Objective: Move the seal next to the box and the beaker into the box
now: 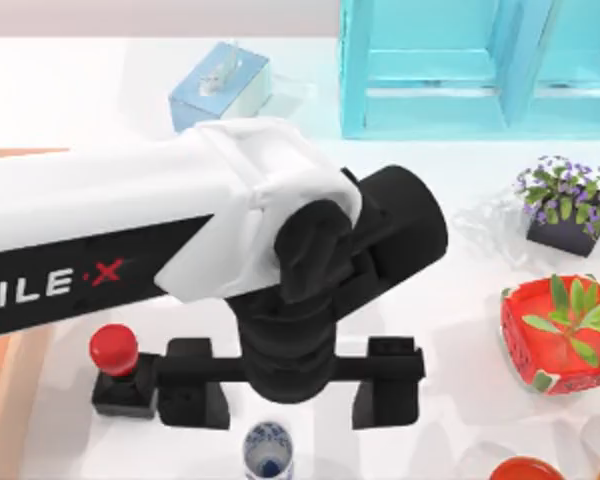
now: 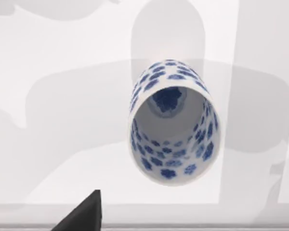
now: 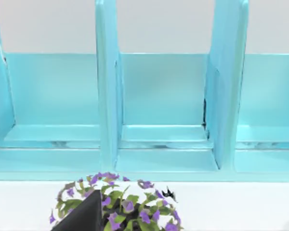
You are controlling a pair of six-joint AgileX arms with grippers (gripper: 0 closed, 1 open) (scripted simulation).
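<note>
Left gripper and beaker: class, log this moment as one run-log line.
left gripper: open, above the beaker | beaker: upright on table, ungrasped | seal: on table beside left finger | box: at table's left edge

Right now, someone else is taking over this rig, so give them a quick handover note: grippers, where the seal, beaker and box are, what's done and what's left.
Left gripper: open, empty, fingers wide apart over the table's front, just behind the beaker.
Right arm: parked; its wrist camera faces the turquoise shelf and the purple flower pot.
Seal: upright on the table, right beside the left gripper's finger, near the box at the table's left edge.
Beaker: upright on the table at the front edge, not in the box.
Done: seal appears placed.
Left: grasp the beaker, carry it into the box.
</note>
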